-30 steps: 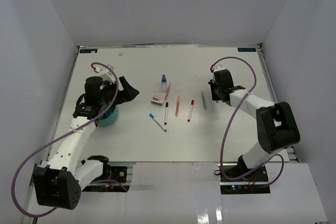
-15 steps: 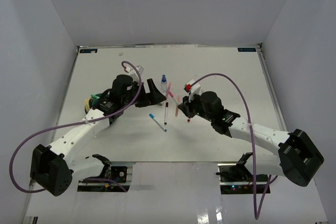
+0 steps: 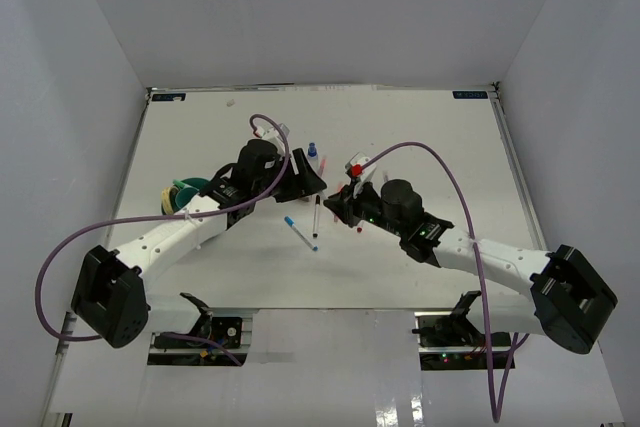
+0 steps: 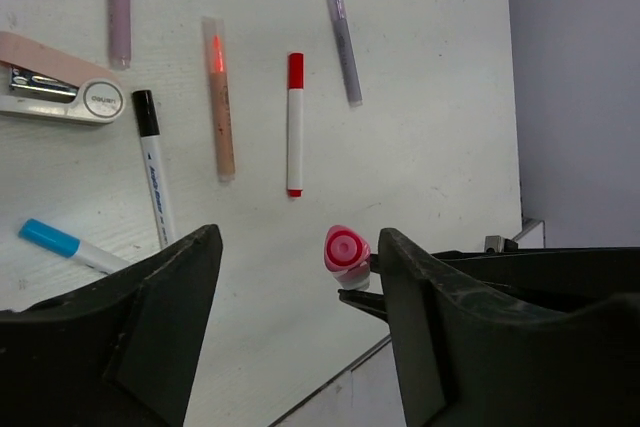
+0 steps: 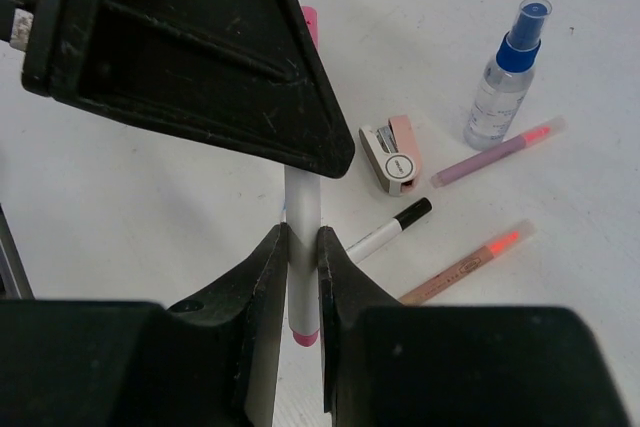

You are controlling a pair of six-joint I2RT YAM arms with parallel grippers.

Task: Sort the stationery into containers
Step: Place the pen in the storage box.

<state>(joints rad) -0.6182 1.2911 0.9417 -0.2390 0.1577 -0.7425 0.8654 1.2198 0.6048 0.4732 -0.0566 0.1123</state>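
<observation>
My right gripper [image 5: 300, 237] is shut on a white marker with pink ends [image 5: 302, 209] and holds it upright above the table. My left gripper [image 4: 298, 239] is open, and the marker's pink end [image 4: 347, 249] stands between its fingers, near the right one. In the top view both grippers, left [image 3: 308, 182] and right [image 3: 343, 205], meet over the pens. On the table lie a red marker [image 4: 294, 122], an orange pen [image 4: 218, 112], a grey pen [image 4: 342, 39], a black-capped pen [image 4: 153, 167], a blue-capped pen [image 4: 60, 244], a pink-white block [image 4: 60, 97] and a blue-capped bottle [image 5: 505, 77]. The teal cup [image 3: 195, 188] stands at the left.
A tan rubber band [image 3: 168, 197] lies at the cup's left side. A purple-pink pen [image 5: 495, 155] lies beside the bottle. White walls close in the table on three sides. The table's near edge [image 4: 330, 387] runs well below the left gripper.
My left gripper has swung right from the cup to the pens. My right arm has swung left, closed on the pink-ended marker and lifted it between the left jaws.
</observation>
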